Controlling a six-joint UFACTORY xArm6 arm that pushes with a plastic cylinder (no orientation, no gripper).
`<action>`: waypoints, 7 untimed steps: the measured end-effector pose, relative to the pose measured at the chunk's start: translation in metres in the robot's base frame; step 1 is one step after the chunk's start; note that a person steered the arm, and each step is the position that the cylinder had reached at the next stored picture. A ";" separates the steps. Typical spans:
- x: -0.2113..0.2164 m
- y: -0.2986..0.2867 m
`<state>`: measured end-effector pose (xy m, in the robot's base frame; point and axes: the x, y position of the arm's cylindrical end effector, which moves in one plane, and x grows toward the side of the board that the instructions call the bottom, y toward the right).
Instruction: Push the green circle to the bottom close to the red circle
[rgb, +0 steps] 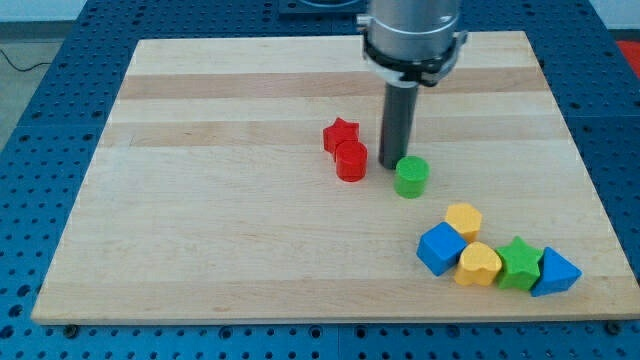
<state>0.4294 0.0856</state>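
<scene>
The green circle (411, 177) lies on the wooden board right of the middle. The red circle (351, 161) lies to its left, a small gap apart, touching the red star (340, 134) just above it. My tip (391, 165) comes down at the green circle's upper left edge, between the two circles, touching or almost touching the green one.
A cluster sits at the view's bottom right: a yellow hexagon (463, 219), a blue cube (442, 249), a yellow heart (479, 264), a green star (518, 263) and a blue triangle (555, 272). The board's (200, 200) right edge is near that cluster.
</scene>
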 end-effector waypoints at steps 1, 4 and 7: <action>-0.032 0.062; 0.031 0.064; 0.048 -0.014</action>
<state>0.4769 0.0715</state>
